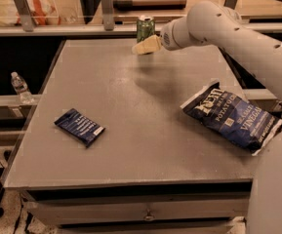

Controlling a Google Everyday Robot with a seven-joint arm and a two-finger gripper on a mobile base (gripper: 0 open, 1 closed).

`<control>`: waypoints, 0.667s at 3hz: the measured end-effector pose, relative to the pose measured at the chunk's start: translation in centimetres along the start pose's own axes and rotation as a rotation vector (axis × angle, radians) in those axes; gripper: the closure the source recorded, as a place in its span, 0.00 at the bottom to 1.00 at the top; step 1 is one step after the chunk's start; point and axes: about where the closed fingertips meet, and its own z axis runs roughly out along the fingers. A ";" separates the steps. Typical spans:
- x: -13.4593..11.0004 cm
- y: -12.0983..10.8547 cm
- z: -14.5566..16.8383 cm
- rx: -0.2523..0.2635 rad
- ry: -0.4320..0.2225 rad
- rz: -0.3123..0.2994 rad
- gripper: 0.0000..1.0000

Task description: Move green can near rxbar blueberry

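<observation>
While the gripper hangs at the 12 o'clock edge of the table, just in front of the green can, I cannot tell whether it is spread or closed. The can stands upright at 12 o'clock. The blue bar lies flat at 8 o'clock, well apart, with 1 chip bag at 4 o'clock. Judgement: 0 of the carry is done; grasp, lift and placement beside the bar remain.
</observation>
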 end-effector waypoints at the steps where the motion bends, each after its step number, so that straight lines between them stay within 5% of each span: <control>1: -0.6 -0.6 1.0 0.022 -0.022 0.013 0.00; 2: -1.2 -1.0 1.8 0.028 -0.037 0.014 0.00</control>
